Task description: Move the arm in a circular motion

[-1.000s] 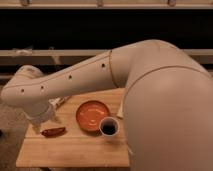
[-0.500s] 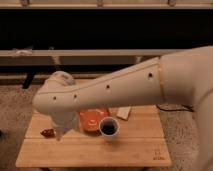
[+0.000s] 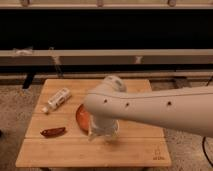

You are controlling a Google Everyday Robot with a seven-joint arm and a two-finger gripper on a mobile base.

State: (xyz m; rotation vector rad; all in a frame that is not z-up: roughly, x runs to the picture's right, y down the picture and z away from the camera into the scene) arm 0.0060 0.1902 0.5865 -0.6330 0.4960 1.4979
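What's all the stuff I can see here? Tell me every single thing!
table: one, light wood, in the middle of the view on a speckled floor.
bowl: one, orange, middle of the table, partly hidden behind the arm.
tube: one, white, lying on the table's back left part.
long thing: one, dark red, lying on the table's front left part; what it is cannot be told.
rail: one, pale, running across the dark background behind the table.
arm: one, cream-white with small dark holes, reaching in from the right over the table.
gripper: one, pale, hanging under the arm's end, just right of the bowl.
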